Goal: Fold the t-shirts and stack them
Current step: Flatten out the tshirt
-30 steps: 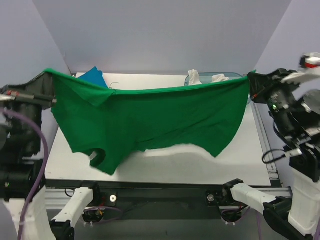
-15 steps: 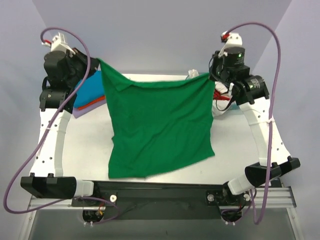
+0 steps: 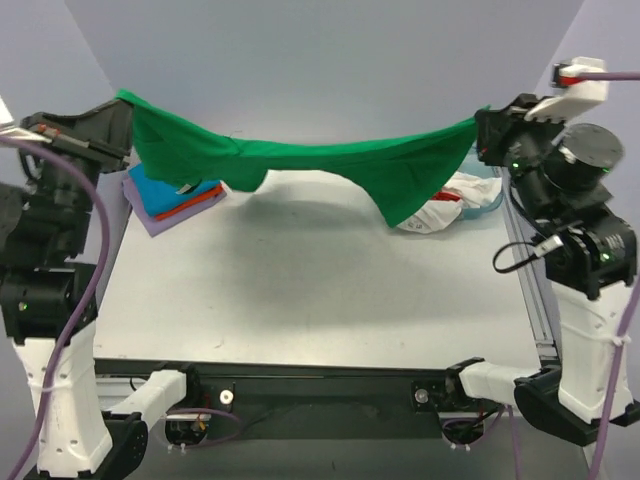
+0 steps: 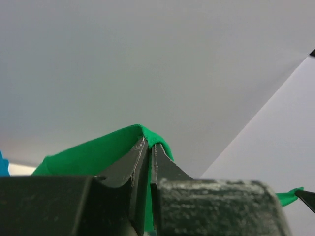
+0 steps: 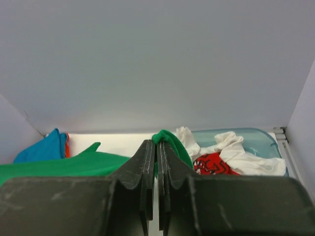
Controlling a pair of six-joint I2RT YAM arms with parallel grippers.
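Since the earlier frame the green t-shirt (image 3: 300, 158) has been lifted clear of the bench (image 3: 300, 300) and drawn out into a sagging band at its far side. One corner is pinched in the left hand (image 3: 120, 100), the other in the right hand (image 3: 480, 128). Only thin edges seem to be gripped, so a corner could be lost if the span is pulled tauter. The folded stack (image 3: 170, 195) could also be disturbed by the drooping cloth.

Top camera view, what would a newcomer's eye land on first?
The bright green t-shirt, strung in the air across the far side of the table between the left fingers and right fingers, both shut on it. Next, the folded stack far left, and the tub of white and red shirts far right.
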